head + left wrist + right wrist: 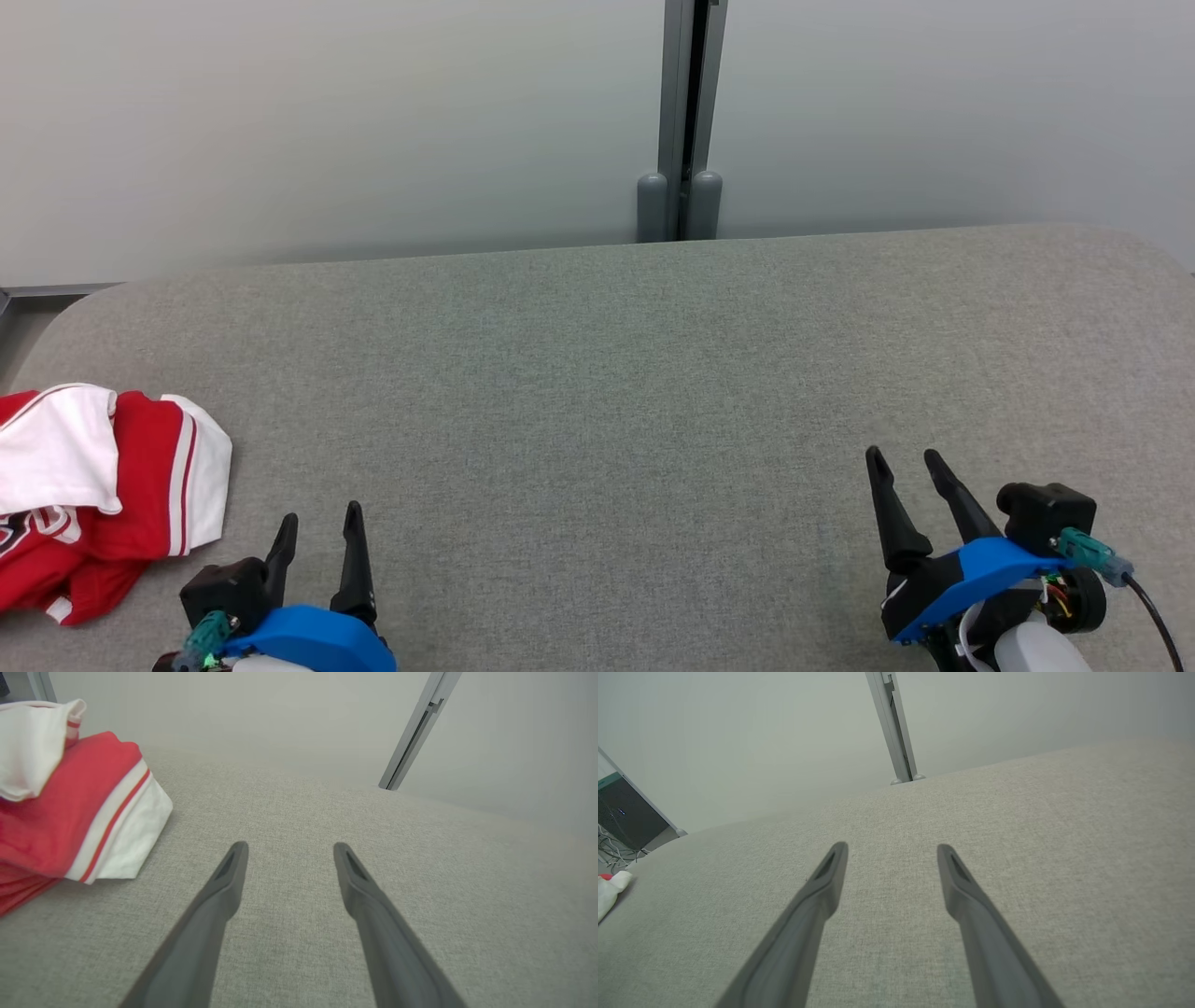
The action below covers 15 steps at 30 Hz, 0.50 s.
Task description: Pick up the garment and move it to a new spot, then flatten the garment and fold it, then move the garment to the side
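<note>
The garment (93,495) is a red and white shirt lying crumpled at the left edge of the grey table (607,392). In the left wrist view the garment (70,802) sits at the upper left, and a white corner of the garment (609,889) peeks in at the right wrist view's left edge. My left gripper (322,527) hovers just right of it at the lower left, open and empty, not touching the cloth; its fingers (224,891) spread over bare fabric. My right gripper (906,462) stands open and empty at the lower right, far from the shirt.
A grey wall with a vertical metal post (686,121) runs behind the table's far edge. The table has rounded corners. A dark cabinet with cables (621,826) stands beyond its left end.
</note>
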{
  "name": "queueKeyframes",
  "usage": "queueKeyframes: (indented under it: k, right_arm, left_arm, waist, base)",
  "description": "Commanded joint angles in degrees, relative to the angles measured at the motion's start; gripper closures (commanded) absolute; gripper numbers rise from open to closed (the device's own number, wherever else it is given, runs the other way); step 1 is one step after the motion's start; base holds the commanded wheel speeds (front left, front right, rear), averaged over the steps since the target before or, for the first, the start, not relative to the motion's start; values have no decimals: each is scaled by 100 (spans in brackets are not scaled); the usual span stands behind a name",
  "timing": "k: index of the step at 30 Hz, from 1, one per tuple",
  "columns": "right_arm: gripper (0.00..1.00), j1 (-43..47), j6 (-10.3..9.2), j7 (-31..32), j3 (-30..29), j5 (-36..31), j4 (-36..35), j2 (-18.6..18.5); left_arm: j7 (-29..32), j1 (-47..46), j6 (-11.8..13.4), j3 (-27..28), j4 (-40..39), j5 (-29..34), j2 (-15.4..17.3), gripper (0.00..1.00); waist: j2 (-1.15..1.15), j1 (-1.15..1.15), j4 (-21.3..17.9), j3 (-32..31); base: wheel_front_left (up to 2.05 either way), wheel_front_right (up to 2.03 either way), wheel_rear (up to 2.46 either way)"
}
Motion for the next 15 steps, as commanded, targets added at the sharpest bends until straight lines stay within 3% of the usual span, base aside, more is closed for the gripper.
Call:
queueKeyframes:
  k: [1, 15]
  right_arm:
    - [0, -13, 11, -53, -7, -124, 8, 4]
    - [0, 92, 8, -218, -185, -913, -119, 126]
  left_arm:
    - [-48, -21, 29, -16, -10, 122, 3, 0]
    - [-212, 76, 138, 83, -113, 707, -52, 0]
  waist:
    - [0, 0, 1, 0]
    - [0, 0, -5, 10]
  base:
    - [0, 0, 0]
    - [0, 0, 0]
